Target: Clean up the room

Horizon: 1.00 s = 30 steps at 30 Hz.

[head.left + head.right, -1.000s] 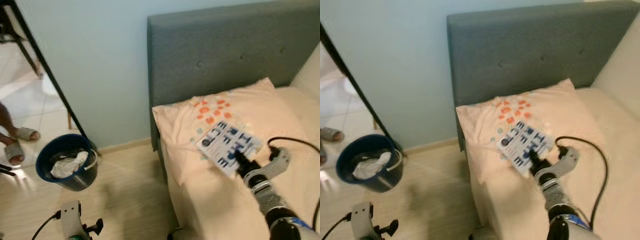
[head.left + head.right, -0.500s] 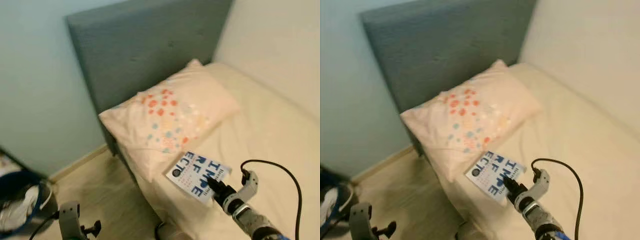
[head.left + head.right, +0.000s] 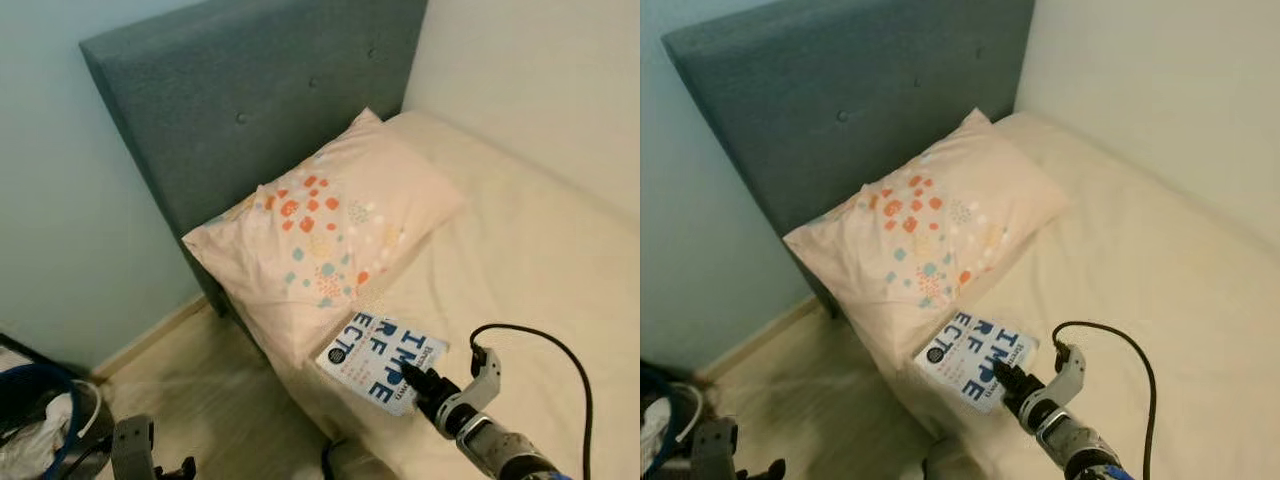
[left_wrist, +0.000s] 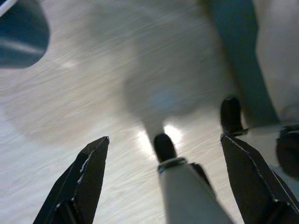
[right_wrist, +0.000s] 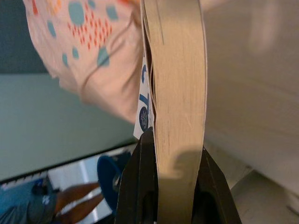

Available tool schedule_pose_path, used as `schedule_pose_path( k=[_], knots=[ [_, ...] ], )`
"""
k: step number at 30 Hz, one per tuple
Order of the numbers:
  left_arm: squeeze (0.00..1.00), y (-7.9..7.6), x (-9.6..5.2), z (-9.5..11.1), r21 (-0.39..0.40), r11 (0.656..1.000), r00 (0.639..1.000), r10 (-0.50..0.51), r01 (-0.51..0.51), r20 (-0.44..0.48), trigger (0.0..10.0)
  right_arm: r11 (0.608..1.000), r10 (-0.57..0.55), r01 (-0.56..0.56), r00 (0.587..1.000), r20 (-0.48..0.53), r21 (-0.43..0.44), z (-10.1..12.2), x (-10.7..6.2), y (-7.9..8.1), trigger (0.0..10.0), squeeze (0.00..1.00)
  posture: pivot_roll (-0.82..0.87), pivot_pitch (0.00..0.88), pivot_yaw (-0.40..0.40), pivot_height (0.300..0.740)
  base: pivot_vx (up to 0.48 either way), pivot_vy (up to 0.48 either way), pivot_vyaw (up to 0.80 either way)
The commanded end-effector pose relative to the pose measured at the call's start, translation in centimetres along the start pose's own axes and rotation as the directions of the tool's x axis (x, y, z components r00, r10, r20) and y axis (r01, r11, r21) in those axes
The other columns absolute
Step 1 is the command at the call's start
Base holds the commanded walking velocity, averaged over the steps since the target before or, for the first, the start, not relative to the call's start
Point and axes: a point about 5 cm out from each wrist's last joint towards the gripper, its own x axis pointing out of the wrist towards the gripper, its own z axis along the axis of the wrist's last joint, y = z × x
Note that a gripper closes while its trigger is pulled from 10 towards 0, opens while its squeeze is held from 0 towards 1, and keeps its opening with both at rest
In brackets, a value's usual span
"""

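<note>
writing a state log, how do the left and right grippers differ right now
The right gripper is shut on the book, clamping its page edge above the bed beside the spotted pillow; the left gripper holds nothing, its fingers spread wide. The right gripper reaches forward over the mattress, while the left gripper hangs low over the wooden floor. Both have two long black fingers.

Blue-lettered white book (image 3: 382, 358) above bed edge
</note>
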Motion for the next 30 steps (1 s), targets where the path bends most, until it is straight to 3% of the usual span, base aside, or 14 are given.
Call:
schedule_pose_path(
  k=[1, 6, 17, 27, 30],
  knots=[
    [0.0, 0.7, -0.4, -1.1, 0.02, 1.0, 0.999, 0.008, -0.007, -0.033, 10.0, 1.0, 0.001, -0.001, 0.999, -0.052, -0.01, -0.9, 0.2, 0.2, 10.0, 0.0, -0.09, 0.106, 0.111, 0.74, 0.0, 0.0, 0.0],
    [0.0, 1.6, -0.9, -1.9, 0.031, 0.999, 0.999, 0.018, -0.017, -0.044, 10.0, 0.998, -0.023, 0.02, 0.998, -0.061, -0.053, -1.2, 0.5, 0.3, 10.0, 0.0, -0.05, 0.149, 0.121, 0.74, 0.0, 0.0, 0.0],
    [0.0, 3.1, -1.9, -3.2, 0.048, 0.999, 0.999, 0.013, -0.011, -0.036, 10.0, 0.998, -0.025, 0.03, 0.996, 0.09, -0.053, 0.7, 0.5, 0.4, 10.0, 0.0, 0.03, 0.25, 0.151, 0.74, 0.0, 0.0, 0.0],
    [0.0, 3.7, -2.5, -4.0, 0.061, 0.998, 0.999, 0.003, -0.001, -0.042, 10.0, 0.999, -0.03, 0.034, 0.966, 0.258, -0.012, 3.6, -0.2, 0.2, 10.0, 0.0, 0.06, 0.272, 0.161, 0.74, 0.0, 0.0, 0.0],
    [0.0, 3.8, -2.6, -4.2, 0.063, 0.998, 0.999, 0.001, 0.002, -0.046, 10.0, 1.0, -0.013, 0.017, 0.942, 0.335, -0.009, 5.4, -0.7, 0.3, 10.0, 0.0, 0.06, 0.272, 0.16, 0.74, 0.0, 0.0, 0.0]
  ],
)
